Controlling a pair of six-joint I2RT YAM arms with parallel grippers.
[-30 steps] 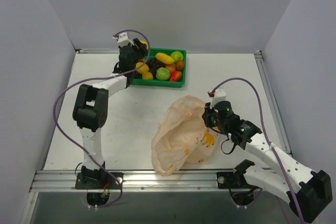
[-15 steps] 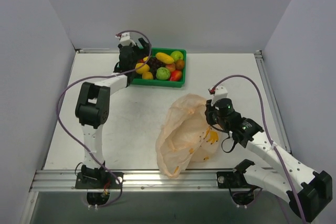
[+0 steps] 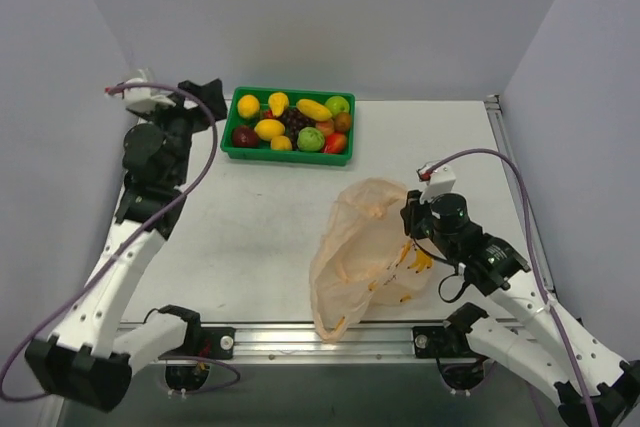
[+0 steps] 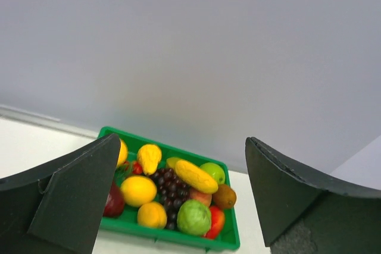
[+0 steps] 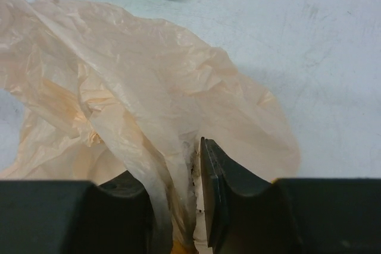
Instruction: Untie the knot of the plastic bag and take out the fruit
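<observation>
I see a peach bag [image 3: 362,239] with yellow banana prints; the green tray [image 3: 285,156] holds yellow, orange and green fruit [image 3: 311,139].

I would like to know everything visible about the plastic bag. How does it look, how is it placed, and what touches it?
The plastic bag is thin, translucent, pale peach-orange and very crinkled, with small yellow marks showing on the side by the right hand. It hangs crumpled and slack from the raised right hand over the white table, near the front edge, apart from the green tray. The right hand pinches a fold of it between its fingers. Whether anything is inside, I cannot tell.
</observation>
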